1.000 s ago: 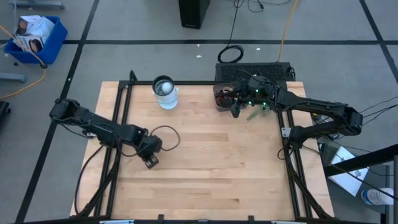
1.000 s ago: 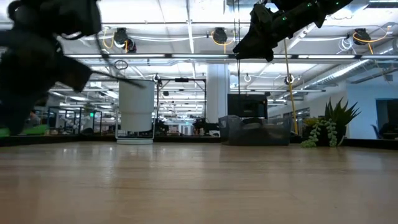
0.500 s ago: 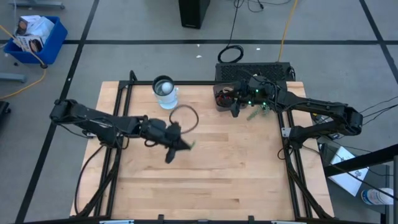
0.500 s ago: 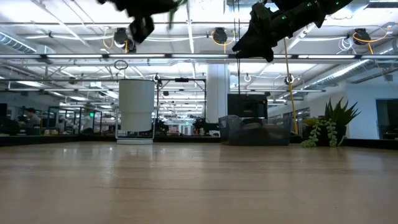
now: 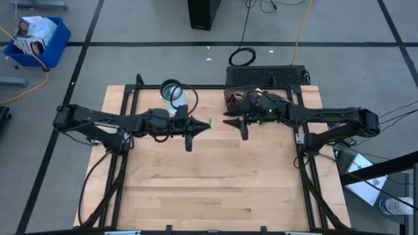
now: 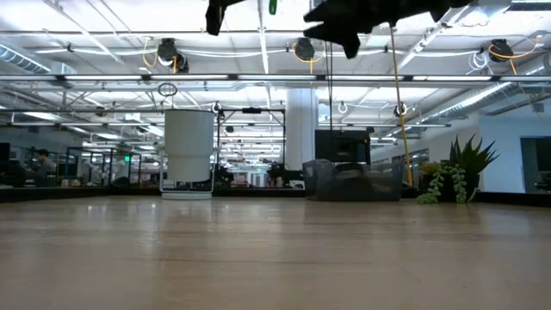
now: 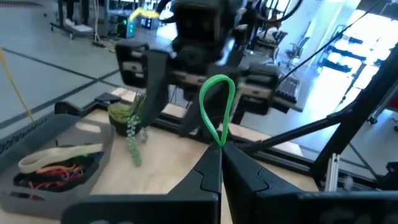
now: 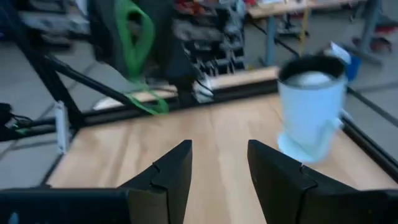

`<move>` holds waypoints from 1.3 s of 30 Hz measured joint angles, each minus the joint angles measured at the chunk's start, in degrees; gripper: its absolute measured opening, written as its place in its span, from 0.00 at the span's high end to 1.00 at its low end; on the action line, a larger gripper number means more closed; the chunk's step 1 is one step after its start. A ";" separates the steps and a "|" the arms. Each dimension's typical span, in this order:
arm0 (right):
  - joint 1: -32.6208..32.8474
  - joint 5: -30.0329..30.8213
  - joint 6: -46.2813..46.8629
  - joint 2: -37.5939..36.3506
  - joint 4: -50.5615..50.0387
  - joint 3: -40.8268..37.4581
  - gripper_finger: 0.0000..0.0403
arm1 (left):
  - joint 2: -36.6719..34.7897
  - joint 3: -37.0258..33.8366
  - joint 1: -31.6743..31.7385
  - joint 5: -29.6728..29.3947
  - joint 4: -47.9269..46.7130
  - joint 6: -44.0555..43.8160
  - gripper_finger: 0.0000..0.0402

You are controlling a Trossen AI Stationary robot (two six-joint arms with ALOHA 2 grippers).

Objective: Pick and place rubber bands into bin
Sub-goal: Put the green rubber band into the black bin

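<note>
A green rubber band (image 7: pixel 217 106) is being held pinched in the closed left gripper (image 5: pixel 208 123), which has been carried across the surface (image 5: pixel 215 176) toward the bin (image 7: pixel 43 171). The right gripper (image 5: pixel 236 124) is being held open and empty, now shifted away from the bin to face the left one.
</note>
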 joint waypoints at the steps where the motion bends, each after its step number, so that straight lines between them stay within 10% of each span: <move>1: 0.75 0.02 -0.02 0.47 1.54 0.02 0.62 | 0.02 -0.02 0.08 0.00 -0.20 0.00 0.98; 28: 7.73 0.24 -0.95 11.14 22.30 0.02 0.62 | -0.07 0.00 0.04 -0.52 -0.50 2.89 0.97; 39: 7.73 0.65 -1.05 11.18 22.24 0.01 0.90 | -0.07 0.00 0.06 -0.90 -0.48 2.95 0.99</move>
